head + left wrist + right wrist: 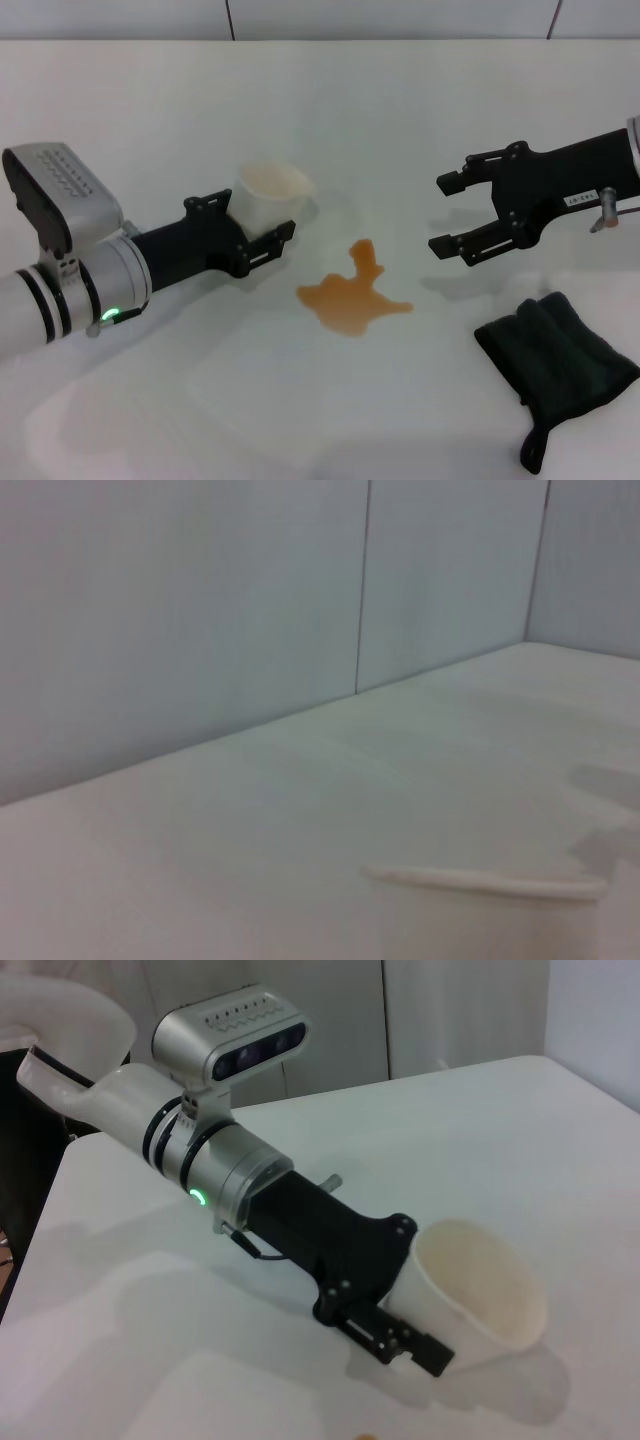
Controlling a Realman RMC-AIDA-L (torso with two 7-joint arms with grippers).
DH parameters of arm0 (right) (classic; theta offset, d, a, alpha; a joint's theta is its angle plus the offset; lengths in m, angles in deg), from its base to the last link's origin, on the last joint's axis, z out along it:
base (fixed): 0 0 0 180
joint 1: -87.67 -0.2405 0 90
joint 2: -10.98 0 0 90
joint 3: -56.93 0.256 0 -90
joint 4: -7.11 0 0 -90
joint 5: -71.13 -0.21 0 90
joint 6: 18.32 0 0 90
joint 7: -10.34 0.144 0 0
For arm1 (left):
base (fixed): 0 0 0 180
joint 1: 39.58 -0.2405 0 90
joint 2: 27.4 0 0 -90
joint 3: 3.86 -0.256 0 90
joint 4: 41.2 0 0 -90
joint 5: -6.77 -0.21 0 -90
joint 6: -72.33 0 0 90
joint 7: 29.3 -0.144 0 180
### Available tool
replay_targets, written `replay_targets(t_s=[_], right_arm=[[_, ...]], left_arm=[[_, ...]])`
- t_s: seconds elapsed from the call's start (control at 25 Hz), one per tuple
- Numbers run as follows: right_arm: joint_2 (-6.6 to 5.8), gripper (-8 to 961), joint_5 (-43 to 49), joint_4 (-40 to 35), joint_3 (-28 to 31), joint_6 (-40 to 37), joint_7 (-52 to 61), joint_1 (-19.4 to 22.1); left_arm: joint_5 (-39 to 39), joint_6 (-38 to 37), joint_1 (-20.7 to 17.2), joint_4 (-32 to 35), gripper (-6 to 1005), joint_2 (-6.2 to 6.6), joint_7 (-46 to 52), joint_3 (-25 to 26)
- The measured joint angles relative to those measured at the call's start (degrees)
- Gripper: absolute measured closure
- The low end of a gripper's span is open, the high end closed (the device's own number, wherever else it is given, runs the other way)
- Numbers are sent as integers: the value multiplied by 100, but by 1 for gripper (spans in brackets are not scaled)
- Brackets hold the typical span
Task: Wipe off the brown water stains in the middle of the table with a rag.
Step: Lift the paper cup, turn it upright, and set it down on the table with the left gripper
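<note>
A translucent white plastic cup [268, 200] is held tilted just above the left of the white worktop [400, 110], its mouth turned up and away from the robot and its pale beige inside showing; it is just beside the upper left of the brown water stains [352, 294], with a thin strip of bare surface between them. Behind the worktop runs a pale panelled wall [200, 610] with dark vertical seams. The stains form a single orange-brown puddle with lobed edges near the middle of the worktop, one narrow lobe reaching up toward the cup and a broader one spreading right. The rag [557, 360], dark charcoal and thickly folded, lies at the near right, well apart from the puddle, a narrow tail-like strip hanging toward the front edge. The left claw [258, 236] is closed around the cup, its black fingers [400, 1338] pressed to the cup's side in the right wrist view. The right claw [455, 213] hovers above the worktop, beyond the rag and right of the puddle, fingers spread wide and gripping nothing.
</note>
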Motion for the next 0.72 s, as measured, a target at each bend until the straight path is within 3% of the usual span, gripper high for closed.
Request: replay_targets(t_s=[0.56,0.72], right_arm=[[-7,98,0,9,0,76,-23,67],[-8,98,0,9,0,76,-24,74]], left_arm=[[23,11,-163,-33,380,-4,13,-133],[31,50,-150,-15,218,-4,49,-123]])
